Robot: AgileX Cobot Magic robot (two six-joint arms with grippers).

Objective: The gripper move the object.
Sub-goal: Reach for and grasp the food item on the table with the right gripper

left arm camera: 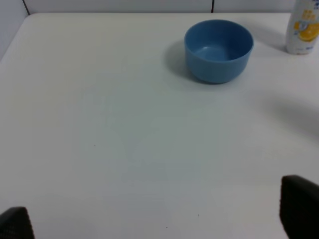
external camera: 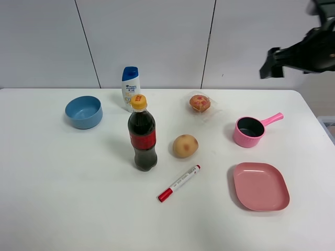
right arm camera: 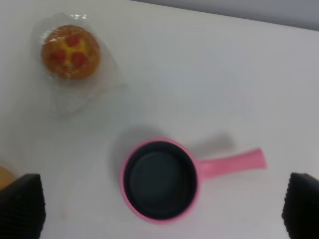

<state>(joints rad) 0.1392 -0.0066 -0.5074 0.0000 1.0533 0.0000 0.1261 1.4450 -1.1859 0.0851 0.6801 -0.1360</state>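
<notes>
Right jaws: we see the 2 ribbed black fingers of the right gripper spread wide, closed on no object.
Right gripper place: it hangs in the upper right of the high view, above the table's far right corner, on a dark arm.
Left jaws: the left gripper also stands wide, its 2 black fingertips at opposite edges of its wrist view, over bare tabletop.
Object: the round golden-orange pastry with red spots in a clear crinkly wrapper lies flat on the white table, upper centre of the high view, apart from both grippers.
Nearest neighbour: we find a small pink saucepan with a dark inside to the lower right of the pastry, handle pointing right.
Centre: a plain tan potato sits below the pastry, beside an upright dark cola bottle with a yellow cap.
Front: a red-capped white marker lies slantwise; a pink rounded-square plate rests lower right.
Left side: a blue round bowl, with a white shampoo bottle with a blue cap to its right.
</notes>
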